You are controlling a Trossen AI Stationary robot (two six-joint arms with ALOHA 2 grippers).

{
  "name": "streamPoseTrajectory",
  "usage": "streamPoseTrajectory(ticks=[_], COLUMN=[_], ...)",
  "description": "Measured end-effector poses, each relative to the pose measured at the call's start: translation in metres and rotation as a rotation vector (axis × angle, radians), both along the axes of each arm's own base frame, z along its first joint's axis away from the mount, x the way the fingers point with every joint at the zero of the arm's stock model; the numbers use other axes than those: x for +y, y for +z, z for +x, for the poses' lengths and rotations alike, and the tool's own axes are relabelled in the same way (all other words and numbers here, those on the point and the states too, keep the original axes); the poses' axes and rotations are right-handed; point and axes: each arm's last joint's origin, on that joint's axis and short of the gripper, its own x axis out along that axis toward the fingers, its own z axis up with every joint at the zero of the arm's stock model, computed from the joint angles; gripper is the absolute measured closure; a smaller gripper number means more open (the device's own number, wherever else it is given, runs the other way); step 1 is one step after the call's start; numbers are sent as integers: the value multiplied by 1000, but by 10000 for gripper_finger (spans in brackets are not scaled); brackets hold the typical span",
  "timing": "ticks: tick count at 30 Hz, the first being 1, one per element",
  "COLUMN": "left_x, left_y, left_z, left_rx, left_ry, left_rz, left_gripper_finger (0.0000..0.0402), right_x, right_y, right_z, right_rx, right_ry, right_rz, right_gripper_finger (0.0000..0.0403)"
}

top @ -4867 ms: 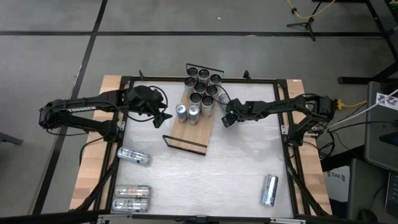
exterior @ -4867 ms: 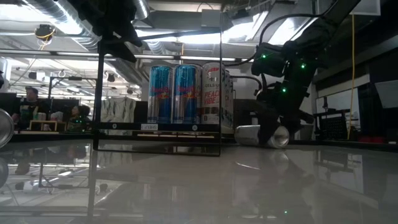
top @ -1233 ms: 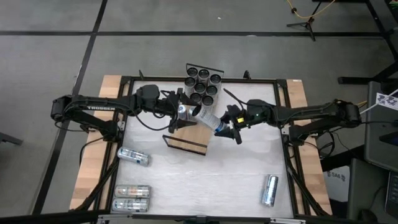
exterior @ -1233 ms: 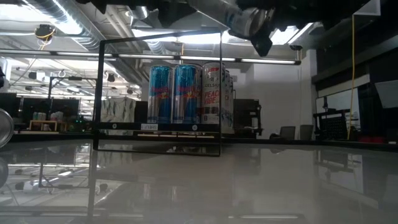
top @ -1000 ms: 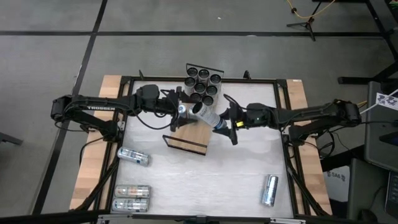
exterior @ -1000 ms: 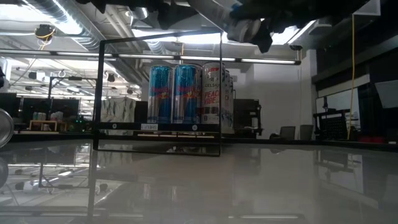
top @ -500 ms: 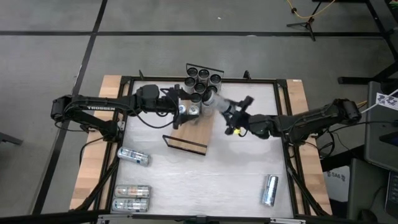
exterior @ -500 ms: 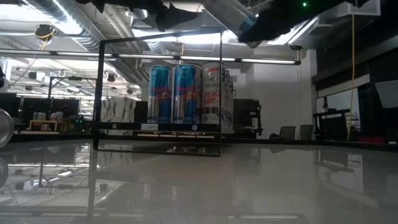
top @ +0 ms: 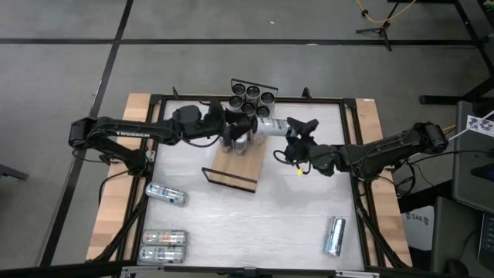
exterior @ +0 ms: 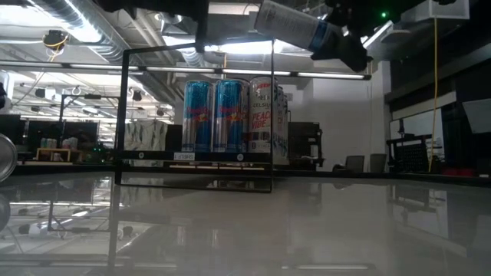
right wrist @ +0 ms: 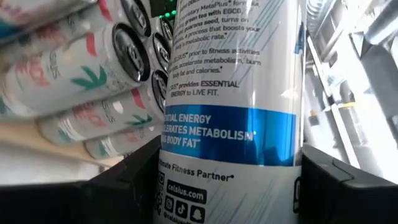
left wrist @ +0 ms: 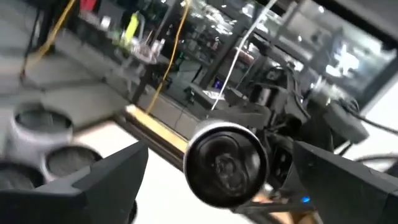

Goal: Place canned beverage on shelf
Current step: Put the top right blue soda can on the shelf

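Since half a second ago the right gripper [top: 291, 137] swung its can [top: 269, 127] sideways, clamped, up over the shelf [top: 236, 164]. Left gripper [top: 231, 127] hangs wide open and empty, facing it.

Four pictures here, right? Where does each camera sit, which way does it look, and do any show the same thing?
High view: above the table, looking straight down; both arms reach over the shelf, right gripper holding the Celsius can.
Low view: at tabletop height, looking level past standing cans into the room; that can hangs tilted above.
Left wrist view: on the left arm, its open fingers framing the can's end.
Right wrist view: on the right arm, its fingers gripping the can.
All four share this can.
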Motion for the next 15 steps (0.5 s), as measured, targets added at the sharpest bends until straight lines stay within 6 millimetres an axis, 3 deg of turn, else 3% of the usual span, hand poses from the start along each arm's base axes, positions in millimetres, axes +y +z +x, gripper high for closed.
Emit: streamPoseTrajectory(ticks=[7,15], left_x=[1,1], left_y=[-10,-10], left_z=[8,7], left_rx=[-69,-106], left_ry=[-21,-24], left_rz=[-379,-512], left_gripper_finger=[7,7], right_x=[0,0], right_y=[0,0], right_z=[0,0], right_rx=[95,94], right_ry=[13,13], right_rz=[-76,-76], right_gripper_finger=[148,148])
